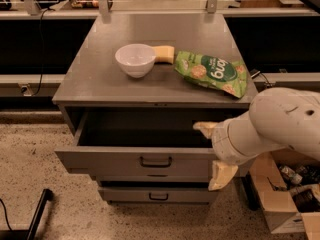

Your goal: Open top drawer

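Observation:
The top drawer (pixel 115 161) of the grey cabinet stands pulled out, its dark inside showing; its small loop handle (pixel 155 162) is at the centre of the front. My gripper (pixel 214 153) is at the drawer's right end. One cream finger (pixel 205 129) reaches over the front edge into the drawer, and the other finger (pixel 220 176) hangs in front of the drawer face. The fingers stand wide apart, with the drawer front between them. My white arm (pixel 280 124) comes in from the right.
On the cabinet top (pixel 100 81) are a white bowl (pixel 135 59), a yellow sponge (pixel 164 54) and a green snack bag (pixel 212 73). A lower drawer (pixel 157 195) sits shut below. A cardboard box (pixel 280 199) stands at the right, a black pole (pixel 37 216) at lower left.

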Robot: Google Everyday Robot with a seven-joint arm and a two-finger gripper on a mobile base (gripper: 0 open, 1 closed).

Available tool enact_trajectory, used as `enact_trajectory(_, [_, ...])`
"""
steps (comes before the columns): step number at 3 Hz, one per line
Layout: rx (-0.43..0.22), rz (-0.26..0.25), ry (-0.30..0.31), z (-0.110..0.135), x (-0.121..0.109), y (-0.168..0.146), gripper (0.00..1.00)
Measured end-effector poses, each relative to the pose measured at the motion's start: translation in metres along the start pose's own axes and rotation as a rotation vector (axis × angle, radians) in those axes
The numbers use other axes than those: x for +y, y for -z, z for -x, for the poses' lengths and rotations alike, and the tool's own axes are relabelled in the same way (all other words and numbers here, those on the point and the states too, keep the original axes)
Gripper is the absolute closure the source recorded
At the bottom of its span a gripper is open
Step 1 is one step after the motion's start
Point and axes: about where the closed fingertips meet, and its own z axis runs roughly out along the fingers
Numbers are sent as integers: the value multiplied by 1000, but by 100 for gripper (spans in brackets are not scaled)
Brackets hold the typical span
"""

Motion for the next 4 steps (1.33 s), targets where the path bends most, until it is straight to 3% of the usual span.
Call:
enact_trajectory(1, [-4, -65, -19, 2, -33, 6, 0])
enact_trajectory(3, [1, -131, -60, 2, -69, -3, 42])
enact_trajectory(4, [31, -164, -78, -1, -81, -13, 73])
